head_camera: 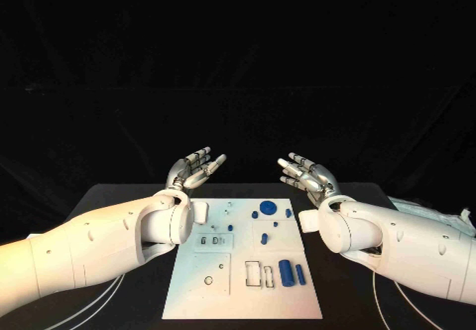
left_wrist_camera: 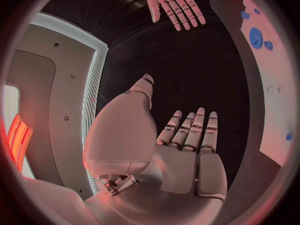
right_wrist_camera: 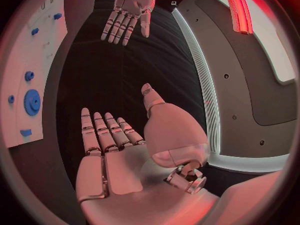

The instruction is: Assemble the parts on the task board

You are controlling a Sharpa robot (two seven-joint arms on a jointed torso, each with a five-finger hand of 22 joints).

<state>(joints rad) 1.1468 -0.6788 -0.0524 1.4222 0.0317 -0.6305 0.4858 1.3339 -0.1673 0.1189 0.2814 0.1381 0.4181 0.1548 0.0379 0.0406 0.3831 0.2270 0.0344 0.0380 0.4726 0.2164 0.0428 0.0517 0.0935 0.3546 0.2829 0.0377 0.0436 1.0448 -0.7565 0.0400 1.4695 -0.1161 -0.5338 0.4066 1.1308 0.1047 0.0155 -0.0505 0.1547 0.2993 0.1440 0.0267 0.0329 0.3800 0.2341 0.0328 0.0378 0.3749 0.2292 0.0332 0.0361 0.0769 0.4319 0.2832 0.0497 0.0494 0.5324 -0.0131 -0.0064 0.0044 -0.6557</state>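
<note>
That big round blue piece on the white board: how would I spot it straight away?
Find the white task board on the black table. Near its far edge lies the round blue disc, by far the widest blue piece; its neighbours are small studs.

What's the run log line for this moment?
left hand: open, raised | right hand: open, raised | parts: untouched on task board

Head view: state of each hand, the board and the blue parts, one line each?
left hand: open, palm facing inward, raised beyond the board's far edge, holds nothing
right hand: open, palm facing inward, raised beyond the far edge, holds nothing
task board: flat on the table, between the arms, untouched
blue gear: lying on the board near its far end
blue cylinder: lying on its side on the board, beside the rectangular slots
</note>
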